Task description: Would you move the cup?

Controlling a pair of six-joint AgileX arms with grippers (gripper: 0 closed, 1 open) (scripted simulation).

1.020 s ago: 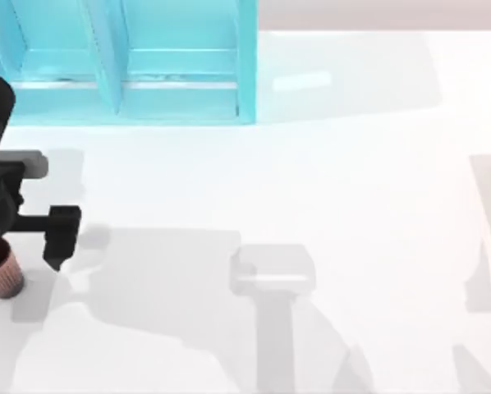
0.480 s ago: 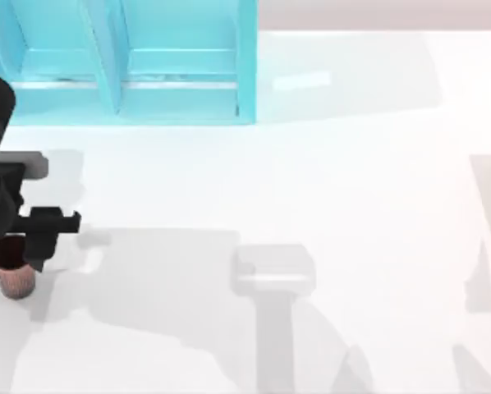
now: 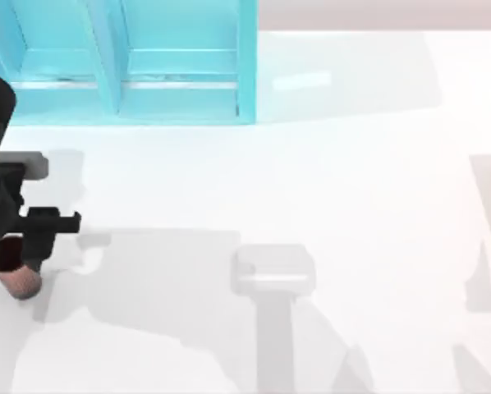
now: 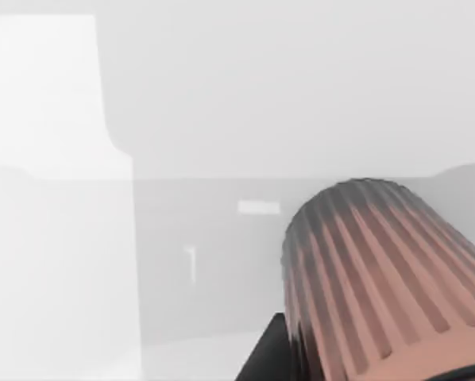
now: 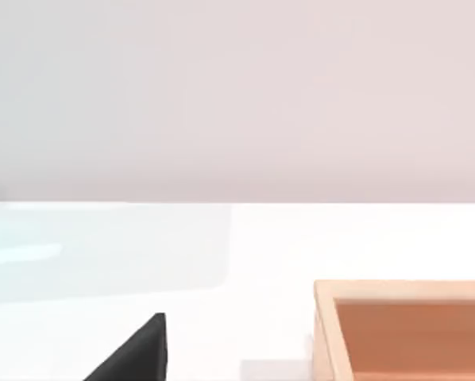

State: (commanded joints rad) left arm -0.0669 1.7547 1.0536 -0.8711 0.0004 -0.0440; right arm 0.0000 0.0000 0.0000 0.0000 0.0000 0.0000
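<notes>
The cup (image 3: pixel 20 281), small, copper-brown and ribbed with a dark inside, is at the table's far left, close under my left arm. My left gripper (image 3: pixel 14 258) is shut on the cup, with one black finger (image 3: pixel 39 243) against its right side; the other finger is hidden under the arm. In the left wrist view the cup (image 4: pixel 380 278) looms close, with a black finger (image 4: pixel 263 359) touching its side near the rim. A black fingertip (image 5: pixel 134 349) of my right gripper shows in the right wrist view, far from the cup.
A turquoise shelf unit (image 3: pixel 130 66) stands along the back left of the white table (image 3: pixel 311 164). A tan wooden box (image 5: pixel 404 321) lies near the right gripper. Grey arm shadows fall across the table's front.
The left gripper's visible finger has moved left against the cup. The cup has shifted slightly right between the fingers.
</notes>
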